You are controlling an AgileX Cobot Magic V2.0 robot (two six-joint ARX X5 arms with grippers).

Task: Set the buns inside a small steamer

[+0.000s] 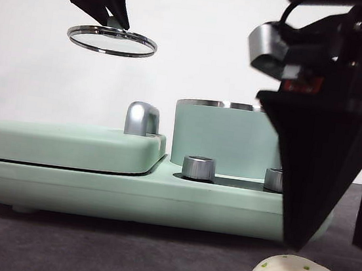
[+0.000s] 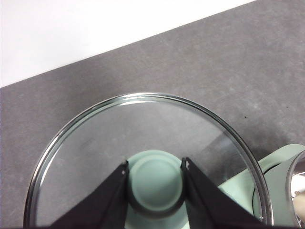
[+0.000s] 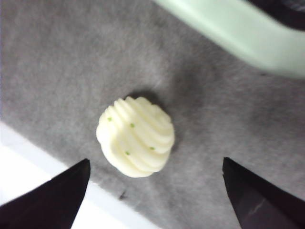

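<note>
Hovering over the swirled bun point(image 3: 136, 137), right gripper point(image 3: 155, 191) jaws spread.
Left gripper point(image 2: 156, 183) pinches the glass lid's point(image 1: 112, 40) green knob point(image 2: 156, 184), high left.

Left tool point(image 2: 156, 183) clamped, right tool point(image 3: 155, 191) agape.

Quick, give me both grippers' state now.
Left gripper: shut on the lid's green knob, holding the lid up.
Right gripper: open above the swirled bun.
</note>
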